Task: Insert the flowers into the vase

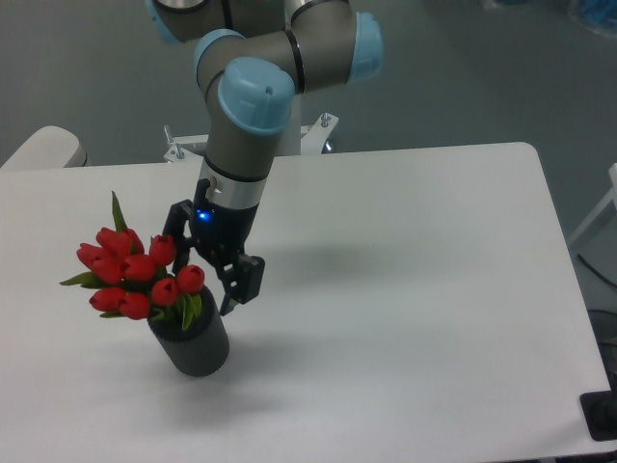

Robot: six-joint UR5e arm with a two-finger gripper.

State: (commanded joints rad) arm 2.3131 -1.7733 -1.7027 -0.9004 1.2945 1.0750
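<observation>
The flowers (pixel 135 275), a bunch of red tulip buds with green leaves, stand with their stems in the dark ribbed vase (pixel 198 352) near the table's front left. The bunch leans to the left over the vase's rim. My gripper (pixel 202 287) hangs nearly upright just above and behind the vase's mouth, right beside the buds. It looks open: its right finger (pixel 243 282) points down at the vase's right rim, apart from the bunch. The buds hide its left finger tip.
The white table (pixel 415 289) spreads out to the right of the vase. A metal bracket (pixel 188 147) sits at the table's back edge behind the arm. A pale rounded object (pixel 43 147) lies beyond the back left corner, and a black item (pixel 603 415) at the front right.
</observation>
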